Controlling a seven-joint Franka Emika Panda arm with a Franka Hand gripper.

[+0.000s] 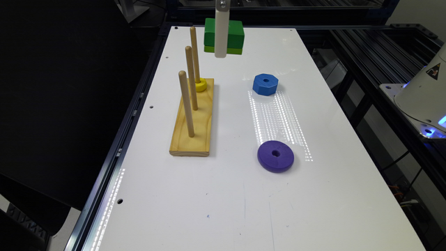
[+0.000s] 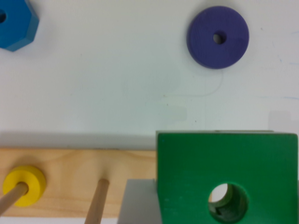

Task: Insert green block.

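Green block already off table, held up in gripper, which is clamped on it. Hangs above far end of wooden peg base. Pegs not threaded yet; in wrist view, hole looks roughly over third peg. Lowering left, I reckon.

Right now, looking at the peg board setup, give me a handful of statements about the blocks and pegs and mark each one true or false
1. The green block is held up off the table. True.
2. The yellow ring lies loose on the table. False: it sits on a peg of the wooden base.
3. The blue octagonal block and the purple disc both lie on the table. True.
4. All three pegs carry a piece. False: only one does.
5. The green block is already threaded on a peg. False: in the wrist view its hole is clear of the pegs.
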